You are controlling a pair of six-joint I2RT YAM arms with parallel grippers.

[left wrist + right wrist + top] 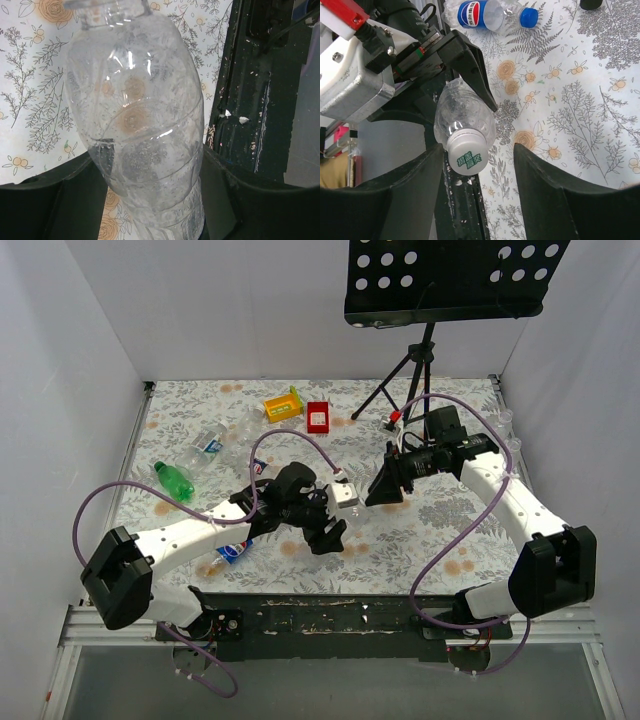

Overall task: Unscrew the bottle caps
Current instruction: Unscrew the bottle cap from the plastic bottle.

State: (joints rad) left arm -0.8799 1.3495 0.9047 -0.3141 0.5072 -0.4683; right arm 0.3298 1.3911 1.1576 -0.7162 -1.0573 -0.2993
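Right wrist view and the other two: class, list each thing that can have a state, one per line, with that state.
Clear bottle: held in left claw, capped.
White cap: on, between right claw's fingers.
Left claw: shut on clear bottle.
Right claw: open around white cap.
Pepsi bottle: lying on its side, blue cap on.
Green bottle: lying on its side.

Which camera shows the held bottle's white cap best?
The right wrist view: the white cap faces the lens, green print visible. The left wrist view shows only the bottle body; overhead, the cap is too small to tell.
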